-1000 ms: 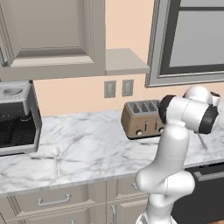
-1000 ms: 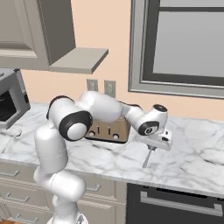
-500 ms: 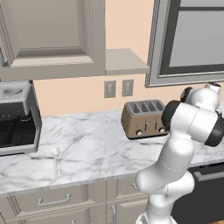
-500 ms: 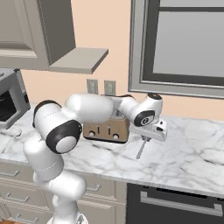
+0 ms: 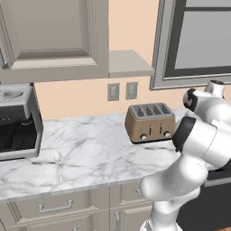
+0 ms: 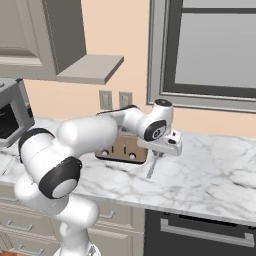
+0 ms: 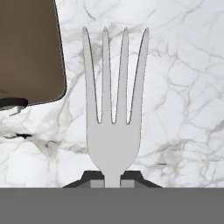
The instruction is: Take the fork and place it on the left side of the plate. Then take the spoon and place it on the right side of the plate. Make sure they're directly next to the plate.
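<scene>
My gripper [image 6: 158,153] is shut on the handle of the silver-grey fork [image 6: 151,169], which is held level, tines toward the back wall, above the marble counter [image 6: 210,170], just right of the toaster. In the hand view the fork [image 7: 114,109] reaches out from between the fingertips [image 7: 94,176], its tines spread over the marble. The pale spoon [image 5: 57,161] lies on the counter near the front edge, left of centre in the left base view, far from the hand. The plate is out of view.
A brown four-slot toaster [image 5: 150,122] [image 6: 121,148] stands at the back of the counter, its corner [image 7: 28,52] close to the fork. A coffee machine [image 5: 16,122] sits at the far left. A dark appliance front [image 6: 200,235] lies below the counter at the right.
The arm has swung left along the counter toward the toaster, carrying the fork with it. The grip has stayed shut and the spoon has not moved.
</scene>
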Robot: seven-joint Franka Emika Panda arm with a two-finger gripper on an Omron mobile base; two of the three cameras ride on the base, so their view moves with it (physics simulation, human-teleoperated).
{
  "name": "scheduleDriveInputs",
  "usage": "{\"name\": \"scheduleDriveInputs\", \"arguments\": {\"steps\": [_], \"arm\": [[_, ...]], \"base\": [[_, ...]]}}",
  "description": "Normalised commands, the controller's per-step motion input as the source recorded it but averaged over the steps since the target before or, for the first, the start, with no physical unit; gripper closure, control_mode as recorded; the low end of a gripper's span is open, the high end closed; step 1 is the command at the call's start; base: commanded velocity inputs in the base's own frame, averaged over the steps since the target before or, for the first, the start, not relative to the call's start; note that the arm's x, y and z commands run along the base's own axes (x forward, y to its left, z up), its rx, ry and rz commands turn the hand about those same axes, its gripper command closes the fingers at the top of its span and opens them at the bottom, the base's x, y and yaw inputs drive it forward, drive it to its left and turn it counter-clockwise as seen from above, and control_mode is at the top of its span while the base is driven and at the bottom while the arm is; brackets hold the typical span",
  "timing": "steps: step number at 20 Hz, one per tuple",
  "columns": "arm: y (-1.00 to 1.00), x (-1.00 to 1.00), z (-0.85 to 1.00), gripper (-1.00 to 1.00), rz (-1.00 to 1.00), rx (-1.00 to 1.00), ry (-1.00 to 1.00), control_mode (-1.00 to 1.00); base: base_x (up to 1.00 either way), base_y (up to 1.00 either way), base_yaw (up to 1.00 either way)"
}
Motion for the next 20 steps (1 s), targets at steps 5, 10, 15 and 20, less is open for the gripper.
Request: {"name": "scheduleDriveInputs", "arguments": {"steps": [5, 10, 15, 20], "arm": [[0.1, -0.02, 0.1, 1.0, 0.0, 0.0, 0.0, -1.0], [0.0, 0.0, 0.0, 1.0, 0.0, 0.0, 0.0, -1.0], [0.0, 0.0, 0.0, 1.0, 0.0, 0.0, 0.0, -1.0], [0.0, 0.0, 0.0, 1.0, 0.0, 0.0, 0.0, 1.0]], "base": [[0.0, 0.0, 0.0], [0.0, 0.0, 0.0], [0.0, 0.0, 0.0], [0.0, 0.0, 0.0]]}}
